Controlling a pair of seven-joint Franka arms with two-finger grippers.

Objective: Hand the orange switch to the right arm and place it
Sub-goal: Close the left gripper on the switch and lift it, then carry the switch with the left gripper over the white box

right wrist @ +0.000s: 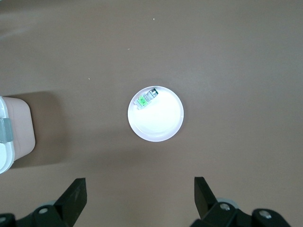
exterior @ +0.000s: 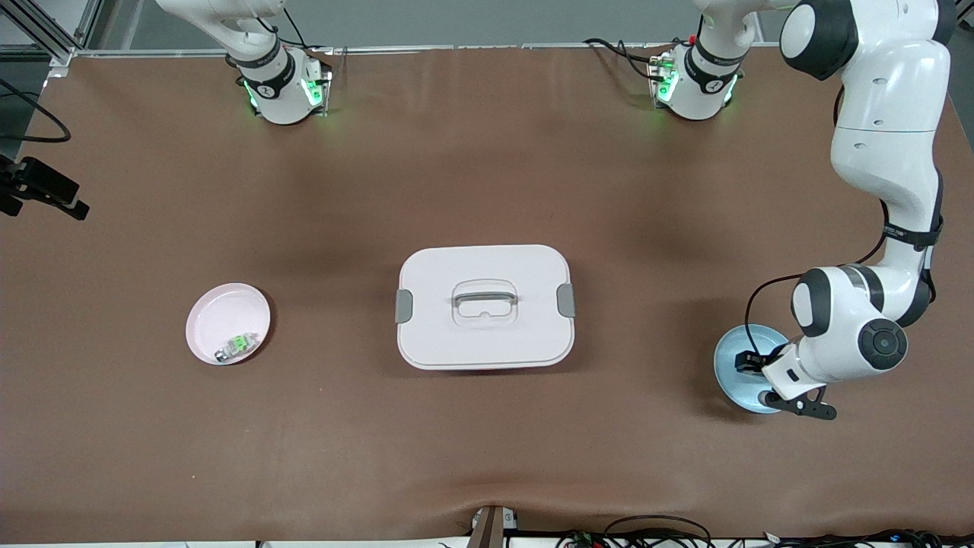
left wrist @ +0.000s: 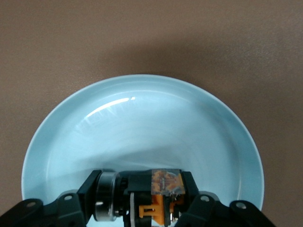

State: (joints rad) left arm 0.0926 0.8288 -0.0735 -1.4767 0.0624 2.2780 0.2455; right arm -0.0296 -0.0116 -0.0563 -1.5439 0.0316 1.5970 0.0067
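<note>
Brown mat [exterior: 487, 167] covers the whole table, smooth at the camera edge. L gripper [left wrist: 142, 208] clamped on orange switch [left wrist: 163, 189] in blue plate [left wrist: 142, 127], ~4 o'clock from white box [exterior: 485, 306]. R gripper [right wrist: 139, 198] hangs wide open, waiting over mat by pink plate [right wrist: 158, 118] w/ green switch [right wrist: 143, 100].

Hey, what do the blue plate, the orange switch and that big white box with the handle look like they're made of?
Blue plate: glazed ceramic or glossy plastic; it shows a bright curved highlight. Orange switch, clamped in the left pincer: black and orange moulded plastic, with a silvery ring that looks like metal. White box: matte plastic, judging by its soft sheen, grey side clips and grey handle.
</note>
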